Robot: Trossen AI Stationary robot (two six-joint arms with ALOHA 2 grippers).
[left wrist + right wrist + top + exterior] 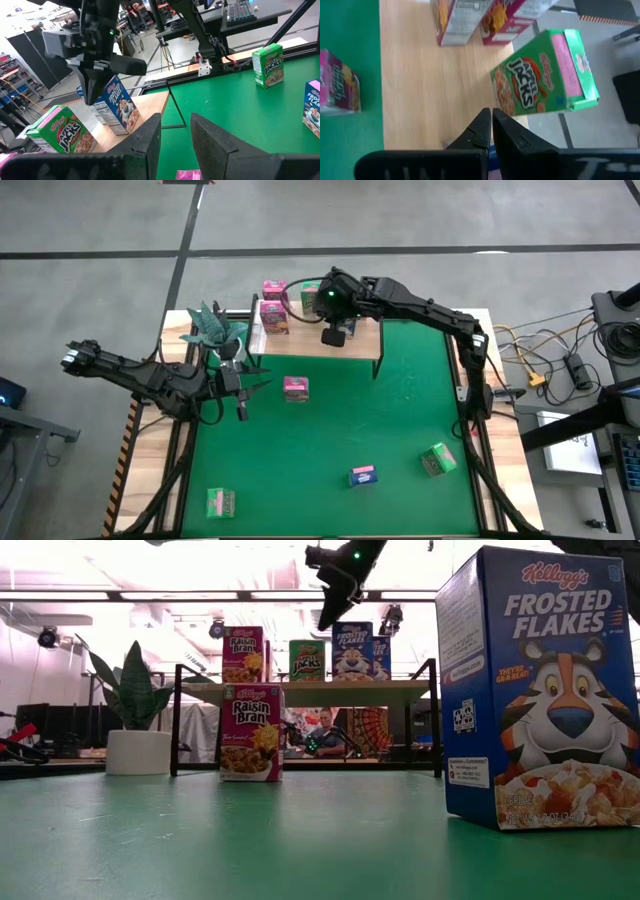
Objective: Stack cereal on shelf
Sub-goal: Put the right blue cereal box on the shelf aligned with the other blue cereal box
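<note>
The light-wood shelf (362, 340) stands at the mat's far edge. On it stand two pink boxes (272, 302), a green box (308, 295) and two blue Frosted Flakes boxes (119, 104). My right gripper (94, 90) is shut and points down at one blue box's top. It also shows in the low view (328, 618). My left gripper (175, 137) is open and empty. It hovers high over the mat beside the plant, near a pink box (295, 387) that stands on the mat. My right gripper's shut fingers (91, 86) come from above to the top edge of that blue box (111, 86), which stands upright on the shelf. I cannot tell whether they touch it.
On the green mat stand a green box (437, 460), a blue box (363, 476) and another green box (221, 502) toward the near edge. A potted plant (215, 325) stands at the shelf's left end. A person sits in the room behind the table (325, 730).
</note>
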